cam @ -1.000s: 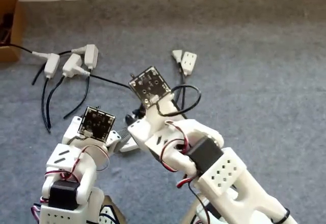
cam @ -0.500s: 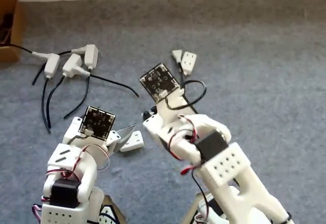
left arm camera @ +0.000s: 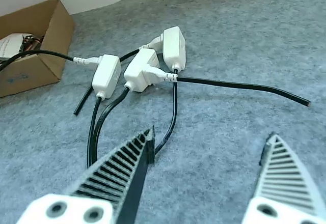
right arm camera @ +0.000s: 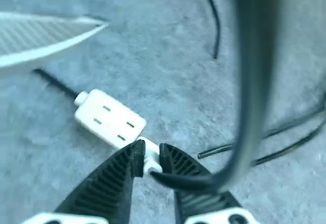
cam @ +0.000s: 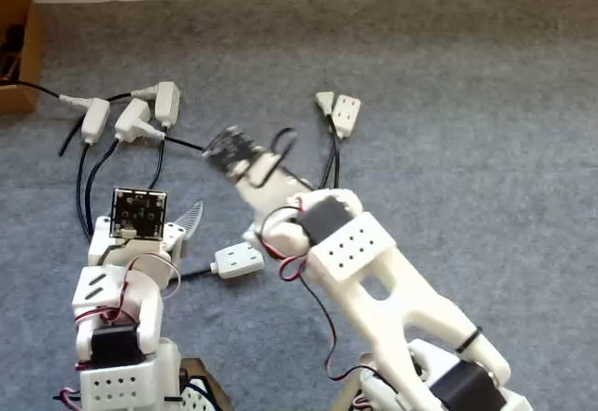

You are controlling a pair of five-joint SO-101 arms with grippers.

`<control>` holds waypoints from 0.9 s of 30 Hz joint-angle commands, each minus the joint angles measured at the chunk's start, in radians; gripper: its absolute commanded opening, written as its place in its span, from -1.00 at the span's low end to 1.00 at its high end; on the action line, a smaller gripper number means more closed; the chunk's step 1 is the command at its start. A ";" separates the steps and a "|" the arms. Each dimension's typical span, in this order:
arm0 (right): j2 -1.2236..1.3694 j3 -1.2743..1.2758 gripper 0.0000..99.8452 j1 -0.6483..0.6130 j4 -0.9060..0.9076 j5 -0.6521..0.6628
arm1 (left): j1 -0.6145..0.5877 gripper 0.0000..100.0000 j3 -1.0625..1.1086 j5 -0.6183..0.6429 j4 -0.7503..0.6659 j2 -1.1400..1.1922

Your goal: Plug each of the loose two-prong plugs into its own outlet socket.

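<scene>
Plug (right arm camera: 150, 162) pinched in R gripper (right arm camera: 151, 148) above table, L gripper (left arm camera: 212, 133) open, cardboard box (left arm camera: 30, 71) well apart

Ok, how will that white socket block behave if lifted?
The socket block looks small, plastic and flat-sided: probably light, stiff, unlikely to roll. Its thin black cord likely flops and drags. The plug in the right claw is held above it, not touching it.

left gripper (left arm camera: 211, 135) held low, jaws spread wide; right arm (cam: 374, 271) angled leftward, right gripper (right arm camera: 151, 147) clamped on white plug (right arm camera: 149, 160).
</scene>
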 commanded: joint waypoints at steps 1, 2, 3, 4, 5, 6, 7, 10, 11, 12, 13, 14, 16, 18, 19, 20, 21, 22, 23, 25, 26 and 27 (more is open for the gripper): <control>-0.008 -0.153 -0.99 -0.028 0.111 0.204 | -0.010 -0.37 0.002 0.002 -0.025 -0.001; -0.007 -0.188 -0.99 -0.033 0.133 0.247 | -0.010 -0.37 0.004 0.002 -0.025 -0.001; -0.005 -0.220 -0.99 -0.038 0.150 0.293 | -0.010 -0.37 0.010 0.002 -0.026 -0.004; -0.005 -0.242 -0.99 -0.042 0.162 0.347 | -0.010 -0.37 0.018 0.002 -0.029 -0.004; -0.004 -0.259 -0.99 -0.044 0.163 0.390 | -0.010 -0.37 0.022 0.002 -0.029 -0.004; 0.004 -0.263 -0.99 -0.044 0.162 0.425 | -0.012 -0.37 0.024 0.002 -0.029 -0.004; 0.019 -0.268 -0.99 -0.044 0.162 0.453 | -0.015 -0.37 0.025 0.002 -0.029 -0.004; 0.099 -0.263 -0.99 -0.044 0.145 0.525 | -0.015 -0.37 0.031 0.002 -0.029 -0.004; 0.134 -0.263 -0.99 -0.045 0.137 0.540 | -0.015 -0.37 0.031 0.002 -0.029 -0.004; 0.163 -0.263 -0.99 -0.045 0.130 0.557 | -0.015 -0.37 0.033 0.002 -0.029 -0.004; 0.191 -0.268 -0.99 -0.045 0.125 0.574 | -0.013 -0.37 0.033 0.002 -0.029 -0.004; 0.209 -0.272 -0.99 -0.045 0.125 0.591 | -0.012 -0.37 0.033 0.002 -0.029 -0.004; 0.222 -0.271 -0.99 -0.062 0.105 0.614 | -0.012 -0.37 0.036 0.002 -0.029 -0.004; 0.220 -0.271 -0.99 -0.077 0.097 0.605 | -0.010 -0.37 0.045 0.000 -0.029 -0.005; 0.220 -0.271 -0.99 -0.091 0.097 0.595 | -0.010 -0.37 0.048 -0.005 -0.031 -0.005; 0.220 -0.271 -0.99 -0.105 0.097 0.588 | -0.012 -0.37 0.050 -0.023 -0.031 -0.005; 0.220 -0.269 -0.99 -0.114 0.096 0.572 | -0.012 -0.37 0.053 -0.037 -0.031 -0.005; 0.220 -0.269 -0.99 -0.122 0.085 0.534 | -0.012 -0.37 0.059 -0.040 -0.031 -0.007; 0.220 -0.272 -0.99 -0.119 0.059 0.448 | -0.015 -0.37 0.059 -0.037 -0.031 -0.007; 0.220 -0.272 -0.99 -0.085 -0.002 0.230 | -0.019 -0.37 0.056 -0.035 -0.031 -0.007; 0.219 -0.272 -0.99 -0.039 -0.044 0.124 | -0.028 -0.37 0.054 -0.034 -0.031 -0.007; 0.219 -0.269 -0.99 0.012 -0.090 -0.009 | -0.038 -0.37 0.051 -0.031 -0.031 -0.008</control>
